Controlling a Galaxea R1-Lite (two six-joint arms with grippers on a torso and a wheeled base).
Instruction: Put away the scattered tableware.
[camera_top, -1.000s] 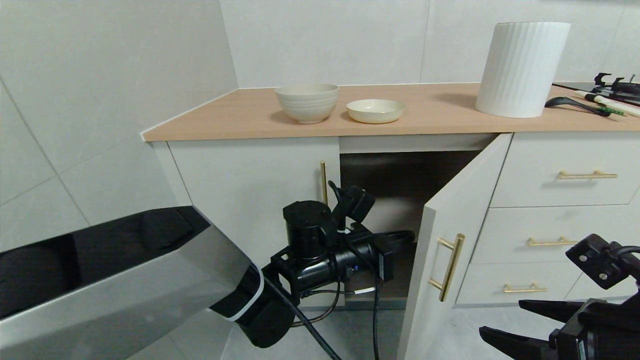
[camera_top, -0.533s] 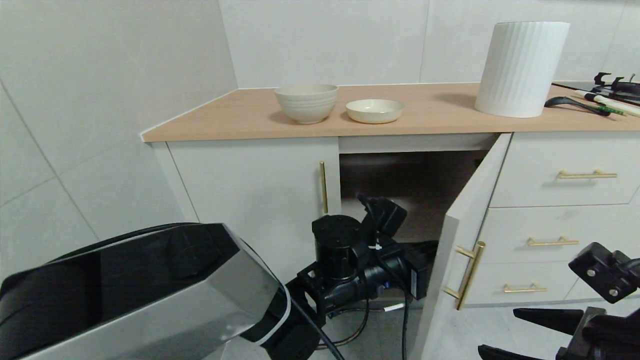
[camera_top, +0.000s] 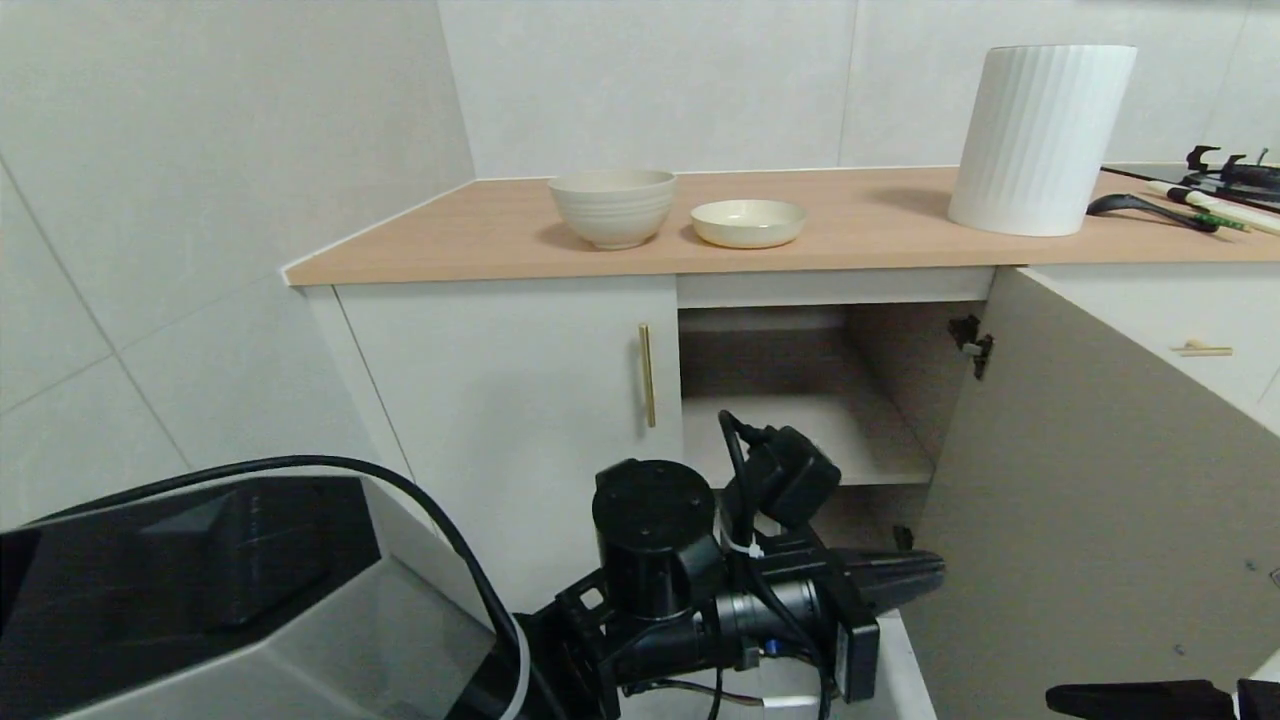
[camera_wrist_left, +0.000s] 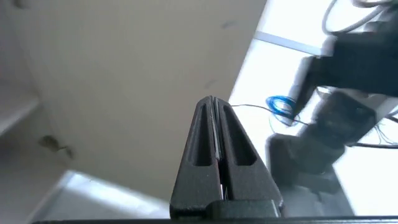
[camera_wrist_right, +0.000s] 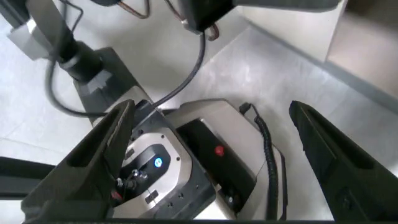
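The white cabinet door (camera_top: 1090, 480) stands wide open at 3 o'clock, so the step in hand is likely fetching the cream ribbed ceramic bowl (camera_top: 613, 205) from the light wooden counter (camera_top: 450, 245) at 12 o'clock. The left jaws, pressed shut on nothing low before the opening, must spread first, then pinch the rim from above and lower it onto the pale inner shelf (camera_top: 800, 440). The right jaws gape wide at 5 o'clock. A shallow cream ceramic dish (camera_top: 749, 221) sits just at the bowl's 3 o'clock, not touching it, with a tall white fluted cylinder (camera_top: 1040, 140) toward 2 o'clock. Pale tiled walls (camera_top: 200, 200) meet behind the counter.

Black left tool (camera_wrist_left: 213, 109), cabled black-silver arm (camera_top: 650, 540)
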